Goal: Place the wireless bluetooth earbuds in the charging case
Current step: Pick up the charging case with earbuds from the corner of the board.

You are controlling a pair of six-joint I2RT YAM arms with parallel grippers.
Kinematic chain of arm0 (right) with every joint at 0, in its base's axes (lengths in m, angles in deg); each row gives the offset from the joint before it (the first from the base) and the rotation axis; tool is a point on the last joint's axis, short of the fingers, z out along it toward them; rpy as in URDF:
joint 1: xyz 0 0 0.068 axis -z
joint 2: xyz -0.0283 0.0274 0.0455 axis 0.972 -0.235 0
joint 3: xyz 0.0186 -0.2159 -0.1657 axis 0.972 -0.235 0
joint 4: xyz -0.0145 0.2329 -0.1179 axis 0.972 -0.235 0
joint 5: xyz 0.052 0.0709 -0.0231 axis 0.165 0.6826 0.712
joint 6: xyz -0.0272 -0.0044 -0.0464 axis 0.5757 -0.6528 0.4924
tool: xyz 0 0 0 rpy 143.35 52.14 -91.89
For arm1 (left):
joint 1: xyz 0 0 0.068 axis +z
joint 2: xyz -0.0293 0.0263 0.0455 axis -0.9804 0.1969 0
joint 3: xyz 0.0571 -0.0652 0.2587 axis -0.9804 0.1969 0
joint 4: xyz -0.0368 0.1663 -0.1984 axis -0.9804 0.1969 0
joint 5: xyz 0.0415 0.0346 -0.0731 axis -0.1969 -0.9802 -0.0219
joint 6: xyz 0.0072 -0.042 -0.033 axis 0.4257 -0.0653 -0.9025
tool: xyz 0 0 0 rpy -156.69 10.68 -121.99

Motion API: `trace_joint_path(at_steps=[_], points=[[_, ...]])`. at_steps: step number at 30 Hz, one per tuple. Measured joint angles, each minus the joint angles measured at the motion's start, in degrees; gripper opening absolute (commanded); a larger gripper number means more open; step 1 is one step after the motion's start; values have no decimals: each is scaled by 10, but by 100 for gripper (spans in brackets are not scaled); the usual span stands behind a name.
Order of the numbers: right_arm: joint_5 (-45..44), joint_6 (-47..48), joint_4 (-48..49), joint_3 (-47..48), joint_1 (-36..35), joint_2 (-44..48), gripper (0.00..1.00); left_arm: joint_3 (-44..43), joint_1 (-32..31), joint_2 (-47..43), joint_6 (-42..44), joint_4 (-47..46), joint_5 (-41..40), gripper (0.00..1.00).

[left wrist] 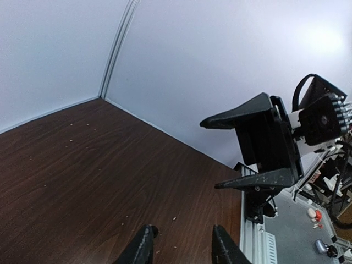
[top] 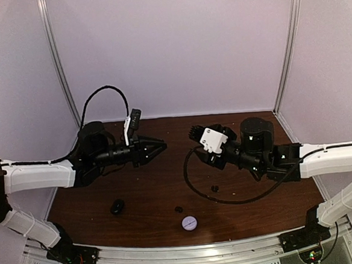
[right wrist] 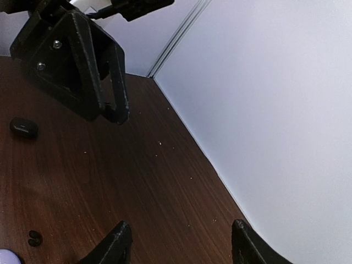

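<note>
A pair of small black earbuds lies near the table's front middle, and it also shows in the right wrist view. Another small black bud lies under the right arm's cable. A black oval charging case sits at the front left, seen too in the right wrist view. A white round case sits at the front edge. White earbuds are not in view. My left gripper and right gripper are open and empty, facing each other above the table's middle.
A black cable loops from the right arm over the table. White walls close the back and sides. A metal rail runs along the near edge.
</note>
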Motion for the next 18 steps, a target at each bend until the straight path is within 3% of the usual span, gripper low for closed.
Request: trace_joint_path(at_steps=[6, 11, 18], points=[[32, -93, -42, -9, 33, 29, 65, 28, -10, -33, 83, 73, -50, 43], [87, -170, -62, -19, 81, 45, 66, 68, -44, -57, 143, 125, -103, 42], [172, -266, -95, -29, 140, 41, 66, 82, -44, -57, 116, 195, -219, 49]])
